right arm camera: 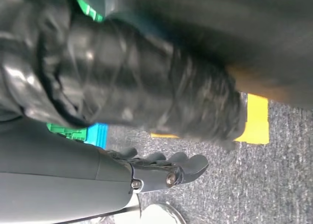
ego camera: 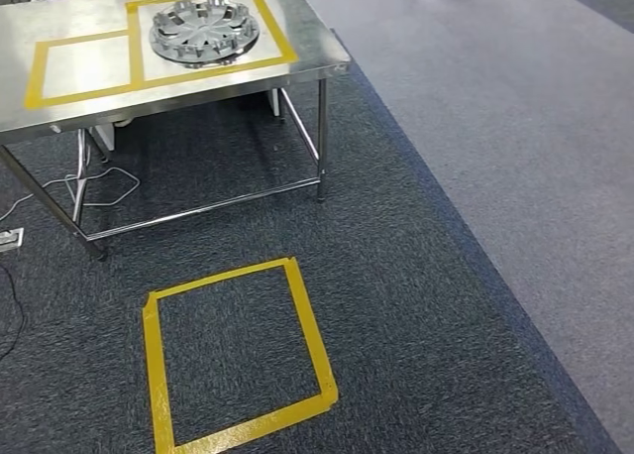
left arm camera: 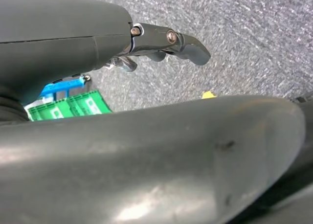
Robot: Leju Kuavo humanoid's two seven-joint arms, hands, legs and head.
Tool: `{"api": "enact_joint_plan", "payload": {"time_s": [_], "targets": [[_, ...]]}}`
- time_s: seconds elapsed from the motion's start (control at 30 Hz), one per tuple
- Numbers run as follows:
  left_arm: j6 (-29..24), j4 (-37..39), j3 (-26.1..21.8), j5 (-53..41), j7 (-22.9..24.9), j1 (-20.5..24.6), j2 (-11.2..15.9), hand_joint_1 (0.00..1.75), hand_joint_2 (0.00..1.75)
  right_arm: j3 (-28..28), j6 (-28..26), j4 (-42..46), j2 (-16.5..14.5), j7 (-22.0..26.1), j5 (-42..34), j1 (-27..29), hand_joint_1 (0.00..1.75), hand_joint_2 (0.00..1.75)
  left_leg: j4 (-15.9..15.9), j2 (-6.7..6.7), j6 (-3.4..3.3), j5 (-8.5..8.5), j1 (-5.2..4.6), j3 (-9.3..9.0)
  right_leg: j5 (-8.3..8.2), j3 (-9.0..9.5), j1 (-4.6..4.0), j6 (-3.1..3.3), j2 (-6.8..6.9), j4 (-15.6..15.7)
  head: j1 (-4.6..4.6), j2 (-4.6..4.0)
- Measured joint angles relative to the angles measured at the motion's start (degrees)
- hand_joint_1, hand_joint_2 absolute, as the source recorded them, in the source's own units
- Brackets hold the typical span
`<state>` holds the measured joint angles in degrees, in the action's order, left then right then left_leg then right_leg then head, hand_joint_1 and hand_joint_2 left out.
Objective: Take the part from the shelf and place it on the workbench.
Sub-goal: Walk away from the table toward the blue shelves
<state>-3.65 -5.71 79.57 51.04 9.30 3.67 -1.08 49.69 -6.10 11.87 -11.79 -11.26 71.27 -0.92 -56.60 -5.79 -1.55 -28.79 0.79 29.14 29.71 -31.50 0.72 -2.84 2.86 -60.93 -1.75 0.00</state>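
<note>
Steel workbench (ego camera: 314, 62) carries the round silver part (ego camera: 203, 32) inside a yellow tape frame.
Left hand (left arm camera: 162, 43) and right hand (right arm camera: 162, 172) hang empty, fingers loosely extended over carpet.

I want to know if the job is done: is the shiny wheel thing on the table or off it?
On: the round silver part lies flat on the steel workbench, inside a yellow tape square.

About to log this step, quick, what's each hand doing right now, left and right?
Left hand: holds nothing, fingers extended over the carpet, open.
Right hand: holds nothing, fingers extended, open.
</note>
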Motion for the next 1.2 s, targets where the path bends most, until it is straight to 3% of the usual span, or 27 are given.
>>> {"api": "enact_joint_plan", "payload": {"time_s": [0.03,0.07,0.13,0.17,0.23,0.3,0.33,0.37,0.4,0.43,0.5,0.57,0.6,0.63,0.67,0.73,0.8,0.87,0.9,0.93,1.0,1.07,1.1,1.17,1.2], "targets": [[0.24,0.0,-0.1,0.13,0.17,0.04,0.11,0.0,0.0,-0.01,-0.11,0.0,0.02,-0.02,0.23,-0.08,0.0,0.0,-0.06,-0.56,0.36,0.06,-0.1,-0.02,-0.61,1.57,-0.18,0.4,0.82,2.85,0.04,0.0],[0.34,0.0,-0.16,0.18,0.25,0.1,0.21,0.0,0.0,-0.02,-0.2,0.0,0.03,-0.11,0.35,-0.13,0.0,0.0,-0.11,-1.06,0.74,0.15,-0.19,-0.04,-0.64,1.98,-0.39,0.86,1.22,4.09,0.1,0.0],[0.39,0.0,-0.21,0.18,0.33,0.3,0.33,0.0,0.0,-0.03,-0.27,0.0,0.04,-0.4,0.53,-0.03,0.0,0.0,0.0,-2.05,1.47,0.31,-0.17,-0.15,-0.88,1.38,-0.65,1.88,0.16,4.19,0.16,0.0],[0.35,-0.01,-0.21,0.11,0.32,0.44,0.39,0.0,0.0,-0.03,-0.3,0.0,0.04,-0.61,0.63,0.04,0.0,0.0,-0.16,-1.79,1.84,0.03,-0.05,-0.19,-1.08,1.29,-0.6,2.32,-0.39,4.31,0.21,0.0],[0.27,-0.01,-0.2,-0.06,0.28,0.54,0.54,0.0,0.0,-0.02,-0.38,0.0,0.05,-0.98,0.78,0.0,0.0,0.0,-3.12,0.94,2.36,-2.46,0.16,0.86,-1.64,1.39,-0.43,3.23,-1.58,4.59,0.51,0.0],[0.25,-0.01,-0.21,-0.17,0.22,0.4,0.64,0.0,0.0,-0.01,-0.43,0.0,0.05,-1.13,0.86,-0.11,0.0,0.0,-10.43,4.26,2.41,-6.61,0.22,3.88,-2.1,1.18,-0.53,3.86,-2.92,4.6,0.9,0.0],[0.25,-0.01,-0.21,-0.18,0.2,0.32,0.67,0.0,0.0,-0.01,-0.43,0.0,0.05,-1.14,0.89,-0.11,0.0,0.0,-14.09,4.95,2.31,-8.05,0.18,5.44,-2.23,1.0,-0.71,4.06,-3.74,4.55,1.0,0.0],[0.25,-0.02,-0.22,-0.17,0.17,0.27,0.71,0.0,0.0,-0.01,-0.43,0.0,0.05,-1.19,0.91,-0.08,0.0,0.0,-16.22,5.25,2.14,-8.38,0.11,6.34,-2.32,0.87,-0.91,4.17,-4.6,4.47,1.04,0.0],[0.24,-0.02,-0.22,-0.12,0.16,0.24,0.77,0.0,0.0,-0.01,-0.45,0.0,0.05,-1.31,0.92,-0.04,0.0,0.0,-16.24,5.44,1.88,-7.55,0.01,6.35,-2.37,0.78,-1.09,4.22,-5.5,4.34,1.05,0.0],[0.22,-0.02,-0.22,-0.07,0.16,0.22,0.83,0.0,0.0,-0.01,-0.47,0.0,0.05,-1.44,0.92,0.0,0.0,0.0,-13.99,5.79,1.52,-5.69,-0.12,5.37,-2.39,0.74,-1.25,4.23,-6.42,4.17,1.06,0.0],[0.13,-0.01,-0.22,0.02,0.16,0.17,1.04,0.0,0.0,-0.01,-0.53,-0.01,0.01,-1.7,0.93,-0.03,0.0,0.0,-6.42,8.06,0.52,-1.65,-0.31,2.15,-2.42,0.56,-1.48,4.12,-8.04,3.76,1.03,0.0],[0.07,-0.01,-0.22,-0.01,0.11,0.15,1.21,0.0,0.0,-0.01,-0.51,-0.02,-0.05,-1.85,1.02,-0.21,0.0,0.0,-1.6,10.23,0.0,-0.2,-0.39,0.33,-2.58,-0.07,-1.42,3.66,-9.51,3.37,1.01,0.0],[0.07,-0.01,-0.22,-0.06,0.08,0.2,1.27,0.0,0.0,-0.01,-0.47,-0.02,-0.08,-1.9,1.05,-0.25,0.0,0.0,-1.09,10.44,-0.06,-0.36,-0.45,0.22,-2.75,-0.44,-1.29,3.29,-10.15,3.28,1.0,0.0],[0.06,-0.02,-0.22,-0.15,0.05,0.25,1.24,0.0,0.0,-0.01,-0.39,-0.02,-0.07,-1.94,1.08,-0.19,0.0,0.0,-0.74,9.93,-0.07,-0.22,-0.49,0.19,-2.96,-0.94,-1.12,2.9,-10.89,3.32,1.01,0.0],[0.05,-0.03,-0.21,-0.3,0.01,0.33,1.19,0.0,0.0,-0.01,-0.31,-0.02,-0.06,-1.98,1.08,-0.07,0.0,0.0,-0.44,9.21,-0.22,0.03,-0.42,0.14,-2.96,-1.32,-1.05,2.6,-10.75,3.17,1.04,0.0],[-0.1,-0.06,-0.2,-0.54,-0.12,0.4,1.12,0.0,0.0,-0.01,-0.17,-0.02,-0.03,-2.12,1.06,0.01,0.0,0.0,0.35,7.6,-0.64,0.53,-0.12,-0.05,-1.36,-2.9,-1.09,1.95,-7.92,0.87,0.69,0.0],[-0.39,-0.08,-0.2,-0.62,-0.22,0.25,1.13,0.0,0.0,-0.02,-0.11,-0.02,-0.01,-2.25,1.04,-0.2,0.0,0.0,0.67,5.78,-0.84,0.7,-0.03,-0.05,2.31,-6.03,-0.81,1.16,-4.31,-5.56,0.26,0.0],[-0.63,-0.08,-0.2,-0.66,-0.34,0.07,1.18,0.0,0.0,-0.01,0.02,-0.02,-0.01,-2.31,1.0,-0.26,0.0,0.0,0.62,3.79,-0.76,0.65,-0.02,0.09,4.69,-9.02,-0.21,0.36,-3.27,-11.9,0.18,0.0],[-0.69,-0.08,-0.2,-0.67,-0.41,0.03,1.18,0.0,0.0,-0.01,0.1,-0.02,0.0,-2.33,0.99,-0.21,0.0,0.0,0.59,2.84,-0.66,0.59,0.03,0.12,4.41,-9.18,0.09,0.02,-3.02,-12.53,0.18,0.0],[-0.74,-0.08,-0.2,-0.67,-0.48,0.06,1.16,0.0,0.0,-0.01,0.16,-0.02,0.01,-2.37,0.98,-0.16,0.0,0.0,0.52,1.97,-0.49,0.49,0.12,0.1,3.12,-8.07,0.36,-0.25,-2.64,-10.77,0.18,0.0],[-0.78,-0.08,-0.2,-0.68,-0.56,0.19,1.15,0.0,0.0,-0.01,0.21,-0.02,0.04,-2.44,0.98,-0.12,0.0,0.0,0.27,0.56,0.06,0.16,0.26,-0.14,-0.12,-3.51,0.58,-0.57,-0.45,-2.8,0.08,0.0],[-0.89,-0.08,-0.2,-0.8,-0.66,0.3,1.25,0.0,0.0,-0.01,0.21,-0.01,0.06,-2.45,1.05,-0.18,0.0,0.0,-0.03,-0.54,0.92,-0.24,0.1,-0.41,-1.48,-0.3,0.47,0.02,1.5,2.59,0.05,0.0],[-0.98,-0.08,-0.19,-0.94,-0.75,0.36,1.3,0.0,0.0,-0.01,0.21,-0.01,0.06,-2.45,1.1,-0.22,0.0,0.0,-0.06,-1.04,1.35,-0.31,-0.01,-0.59,-1.36,-0.12,0.32,0.5,1.76,3.18,0.07,0.0],[-1.15,-0.08,-0.16,-1.22,-0.95,0.53,1.31,0.0,0.0,-0.01,0.24,-0.01,0.06,-2.49,1.21,-0.18,0.0,0.0,0.05,-1.8,2.15,-0.48,0.14,-0.99,-1.54,-0.38,0.24,1.5,0.4,3.16,0.24,0.0],[-1.23,-0.08,-0.15,-1.31,-1.02,0.61,1.32,0.0,0.0,-0.01,0.26,-0.01,0.06,-2.52,1.24,-0.14,0.0,0.0,-0.28,-1.05,2.48,-0.97,0.32,-1.05,-1.67,-0.41,0.25,1.92,-0.19,3.29,0.34,0.0]]}}
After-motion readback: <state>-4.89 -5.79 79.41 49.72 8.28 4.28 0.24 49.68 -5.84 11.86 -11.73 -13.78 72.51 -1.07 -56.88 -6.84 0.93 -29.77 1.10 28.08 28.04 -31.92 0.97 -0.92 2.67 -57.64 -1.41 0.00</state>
